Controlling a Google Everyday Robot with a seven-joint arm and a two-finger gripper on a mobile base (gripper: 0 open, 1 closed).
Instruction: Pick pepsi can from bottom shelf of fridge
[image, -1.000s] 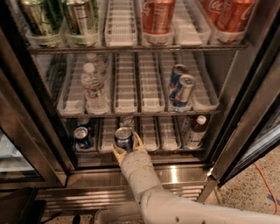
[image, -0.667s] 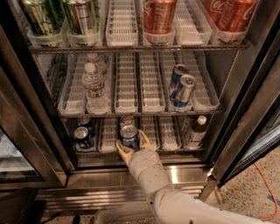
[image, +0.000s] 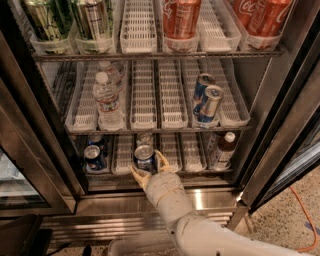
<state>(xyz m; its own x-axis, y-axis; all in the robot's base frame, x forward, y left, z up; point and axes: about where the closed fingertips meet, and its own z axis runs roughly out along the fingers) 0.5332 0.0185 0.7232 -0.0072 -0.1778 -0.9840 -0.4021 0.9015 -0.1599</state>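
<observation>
The fridge (image: 280, 125) stands open with three wire racks of white lane trays. On the bottom shelf (image: 180, 152) the pepsi can (image: 144, 157), dark blue with a silver top, is held in my gripper at the front of a middle lane. My gripper (image: 149, 168) reaches in from below, one finger on each side of the can, closed on its lower body. A pale silver can (image: 145, 138) stands right behind it. Another dark blue can (image: 94, 159) stands in the left lane, with one more behind it.
A brown bottle (image: 222, 150) stands at the right of the bottom shelf. The middle rack holds water bottles (image: 107, 100) and two slim blue-and-silver cans (image: 206, 100). The top rack holds green cans (image: 65, 20) and red cans (image: 181, 17). The steel base panel (image: 210, 200) lies below.
The gripper and the can between its fingers shifted a little to the right, then back left. The other cans have not moved.
</observation>
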